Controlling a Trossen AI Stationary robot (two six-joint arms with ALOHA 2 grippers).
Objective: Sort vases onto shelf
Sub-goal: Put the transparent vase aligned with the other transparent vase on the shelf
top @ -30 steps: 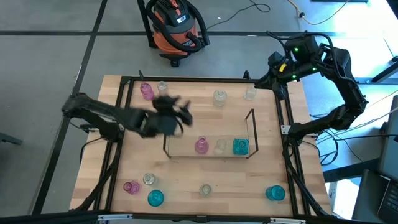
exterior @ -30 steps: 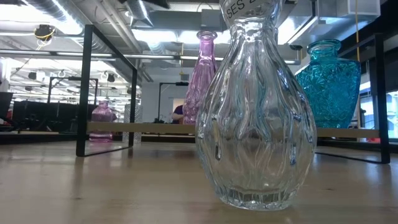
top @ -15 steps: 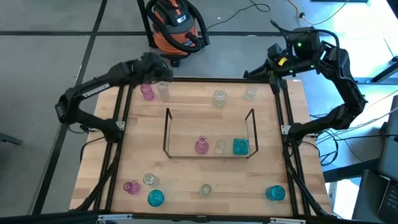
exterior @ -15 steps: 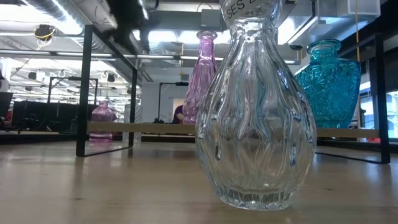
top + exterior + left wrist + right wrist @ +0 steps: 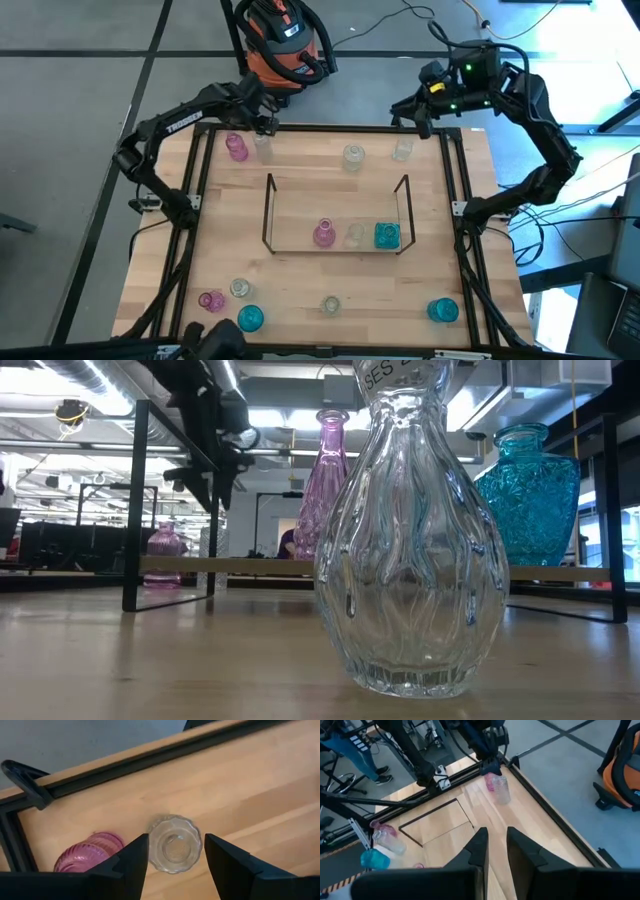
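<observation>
- The left gripper (image 5: 262,118) is seen at the upper left of the high view, poised over a clear vase (image 5: 262,146) that stands just beside a pink vase (image 5: 236,148) near the table's far rail.
- In the left wrist view the clear vase (image 5: 174,843) is framed between the 2 dark fingers (image 5: 131,862), which are spread apart and grasp nothing; the scalloped mouth is viewed from straight above.
- The right gripper (image 5: 425,88) is held off the table's upper right corner; its fingers (image 5: 479,851) are drawn close together, with only a narrow gap, and nothing is held.
- On the shelf (image 5: 335,213), at the centre of the high view, 3 vases are already placed in a row: pink (image 5: 323,234), clear (image 5: 355,234) and teal (image 5: 387,236).
- Other vases are left on the table: 2 clear ones along the top edge (image 5: 353,155) and several along the bottom edge, pink, clear and teal.
- The glass is judged rigid, light, smooth and slippery, and breakable if knocked over or squeezed hard.
- A hold around the narrow neck, just under the flared lip, is judged safest; the bulbous body looks too wide and rounded for a sure grip.
- The neighbouring pink vase could be nudged by a finger during the descent.
</observation>
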